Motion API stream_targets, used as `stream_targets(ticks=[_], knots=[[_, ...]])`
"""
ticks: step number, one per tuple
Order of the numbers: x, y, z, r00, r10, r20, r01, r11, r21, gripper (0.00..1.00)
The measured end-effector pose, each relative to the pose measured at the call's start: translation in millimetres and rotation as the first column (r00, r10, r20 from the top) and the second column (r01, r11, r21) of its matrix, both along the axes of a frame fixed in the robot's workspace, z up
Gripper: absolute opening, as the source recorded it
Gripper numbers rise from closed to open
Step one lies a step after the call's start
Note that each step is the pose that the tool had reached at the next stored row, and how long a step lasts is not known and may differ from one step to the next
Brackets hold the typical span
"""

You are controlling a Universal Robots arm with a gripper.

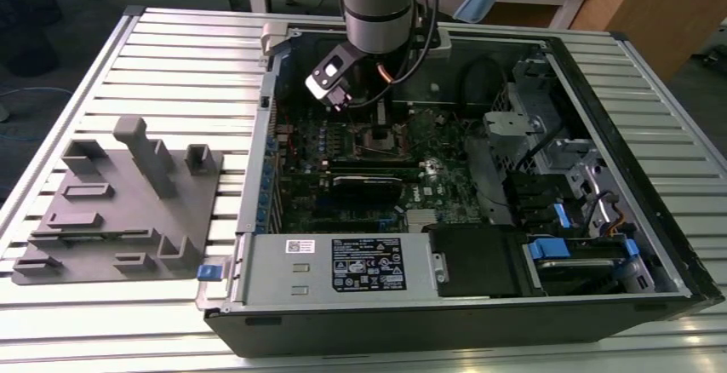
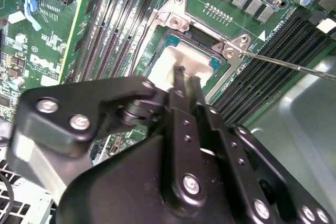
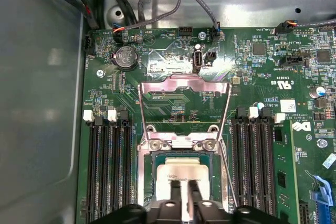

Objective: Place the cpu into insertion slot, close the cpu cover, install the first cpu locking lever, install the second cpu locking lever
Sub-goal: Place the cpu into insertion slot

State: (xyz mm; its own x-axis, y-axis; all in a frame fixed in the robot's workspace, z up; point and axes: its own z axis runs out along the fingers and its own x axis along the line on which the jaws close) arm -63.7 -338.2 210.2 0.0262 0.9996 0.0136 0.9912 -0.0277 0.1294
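Item: 1 cpu (image 3: 173, 170), a flat, pale silvery square with no long axis, lying face-up in the insertion slot (image 3: 144, 174) with its edges parallel to the metal rim. 1 cpu cover (image 3: 184, 81), a thin, bright windowed frame, swung open on its hinge beside the slot. Gripper (image 3: 186, 183): 2 black fingers drawn nearly together over the cpu, possibly touching it.

Note the open computer case (image 1: 455, 326) on your slatted bench (image 1: 170, 58), a grey fixture block (image 1: 114, 211) beside it at the exterior view's left; a coin battery (image 3: 125, 56) sits near black memory slots (image 3: 107, 166).
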Motion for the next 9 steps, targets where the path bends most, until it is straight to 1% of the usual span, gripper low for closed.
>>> stream_targets(ticks=[1, 2, 3, 9], knots=[[0.0, 0.0, 0.1, 1.0, 0.0, 0.0, 0.0, 1.0, 0.0, 0.17], [0.0, 0.0, 0.1, 1.0, 0.0, 0.0, 0.0, 1.0, 0.0, 0.17], [0.0, 0.0, 0.2, 1.0, 0.0, 0.0, 0.0, 1.0, 0.0001, 0.11], [0.0, 0.0, 0.6, 1.0, 0.0, 0.0, 0.0, 1.0, 0.0, 0.11]])
